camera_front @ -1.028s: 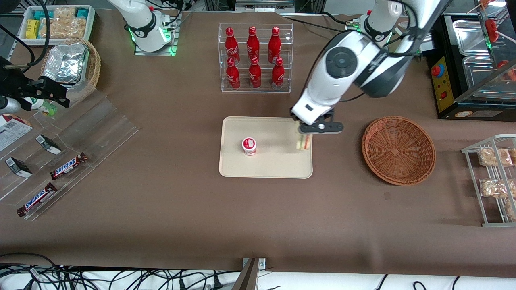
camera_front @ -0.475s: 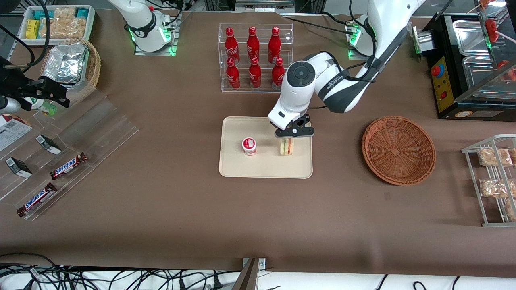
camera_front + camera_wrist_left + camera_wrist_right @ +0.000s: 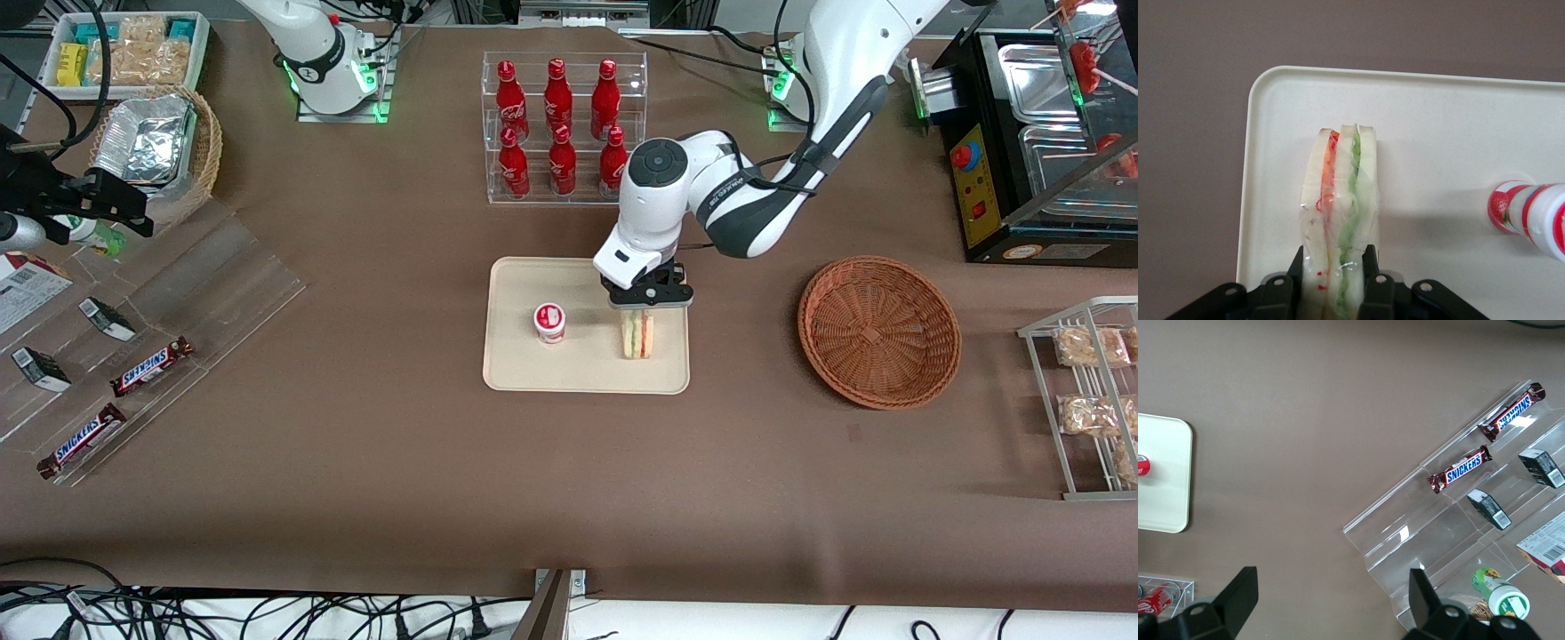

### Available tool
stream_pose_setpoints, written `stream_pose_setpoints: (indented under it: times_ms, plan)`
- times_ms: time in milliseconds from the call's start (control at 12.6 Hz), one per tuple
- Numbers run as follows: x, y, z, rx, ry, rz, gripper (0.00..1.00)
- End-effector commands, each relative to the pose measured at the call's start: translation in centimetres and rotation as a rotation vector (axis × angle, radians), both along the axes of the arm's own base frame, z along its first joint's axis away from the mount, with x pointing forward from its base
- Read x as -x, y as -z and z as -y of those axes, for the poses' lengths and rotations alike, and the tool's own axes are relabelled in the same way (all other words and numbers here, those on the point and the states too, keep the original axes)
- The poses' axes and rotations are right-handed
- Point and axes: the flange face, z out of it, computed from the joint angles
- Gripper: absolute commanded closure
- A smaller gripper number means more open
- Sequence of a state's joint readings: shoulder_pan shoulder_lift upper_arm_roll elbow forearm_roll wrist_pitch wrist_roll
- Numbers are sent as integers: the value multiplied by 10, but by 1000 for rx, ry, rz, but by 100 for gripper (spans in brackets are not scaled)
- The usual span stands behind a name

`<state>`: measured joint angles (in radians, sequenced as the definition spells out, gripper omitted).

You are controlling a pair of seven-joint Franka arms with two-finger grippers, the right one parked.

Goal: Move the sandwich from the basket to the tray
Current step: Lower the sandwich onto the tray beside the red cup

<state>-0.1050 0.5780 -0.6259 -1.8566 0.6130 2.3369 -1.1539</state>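
A small cup (image 3: 550,323) with a red-and-white lid stands upright on the tray (image 3: 516,369), on the side away from the basket, so the free space is the part of the tray toward the basket. That is where the tool (image 3: 637,307) sits low over the tray, its fingers closed on the sandwich (image 3: 637,335) at the bread faces. Gripped that way, the wedge stands on edge with its red, green and yellow layers running upright rather than lying flat. In the wrist view the sandwich (image 3: 1338,220) appears to hang above the tray (image 3: 1438,120) just inside the rim near a rounded corner, well apart from the cup (image 3: 1528,215). The task looks nearly done; setting it down and letting go is what remains, and a narrow wedge on edge could tip. The basket (image 3: 878,331) lies beside the tray, toward the working arm's end of the table (image 3: 356,462), with nothing in it.
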Motion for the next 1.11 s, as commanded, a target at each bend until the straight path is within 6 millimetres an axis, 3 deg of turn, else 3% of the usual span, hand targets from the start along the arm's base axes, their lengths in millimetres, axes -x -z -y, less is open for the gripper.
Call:
stream_pose_setpoints:
  times_ms: [0, 633, 791, 870, 1028]
  plan:
    - [2, 10, 2, -11, -20, 41, 65]
    - [5, 25, 7, -28, -17, 58, 65]
    - [6, 26, 7, -29, -13, 56, 55]
    - [5, 26, 7, -28, -15, 57, 43]
    - [6, 26, 8, -29, -14, 55, 8]
